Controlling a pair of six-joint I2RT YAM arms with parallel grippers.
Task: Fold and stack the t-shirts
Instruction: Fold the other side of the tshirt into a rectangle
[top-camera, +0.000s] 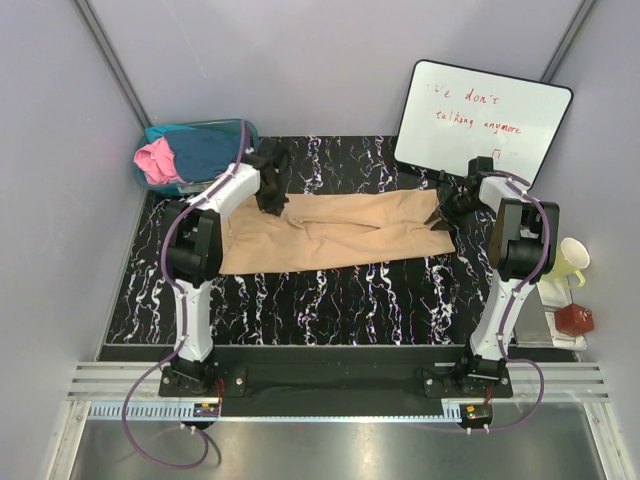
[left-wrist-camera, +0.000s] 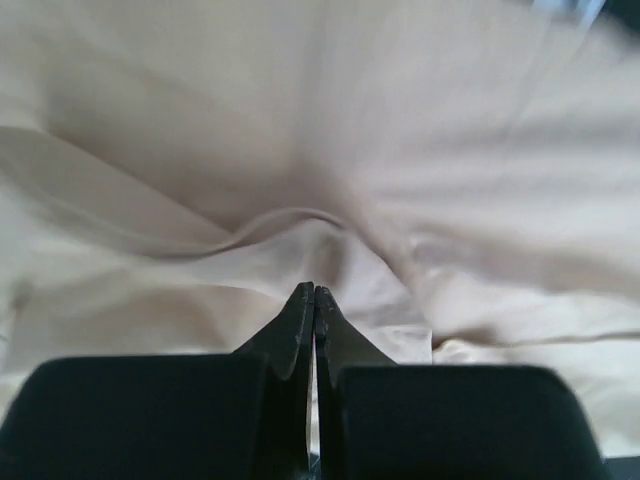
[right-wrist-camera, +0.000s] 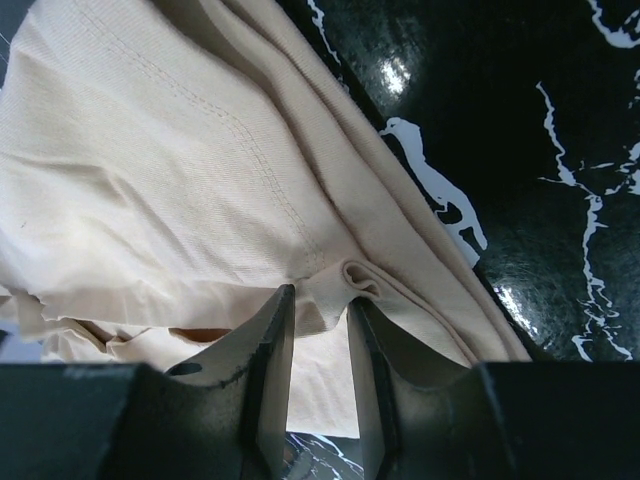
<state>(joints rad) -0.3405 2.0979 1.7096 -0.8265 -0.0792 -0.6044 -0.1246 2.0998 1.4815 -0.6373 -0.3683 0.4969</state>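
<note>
Folding step: you hold the tan t-shirt at its left end, spread mid-bench; an early fold, by my reading.
Tub, far left: the pink t-shirt and teal-blue t-shirt lie inside, unfolded.
Left tool: clenched, cloth puckering to its tips.
Right tool: poised part open at a bunched hem.
Next move: close the right tool on the hem.
Room: bare bench lies nearer you; the whiteboard crowds the right rear.
</note>
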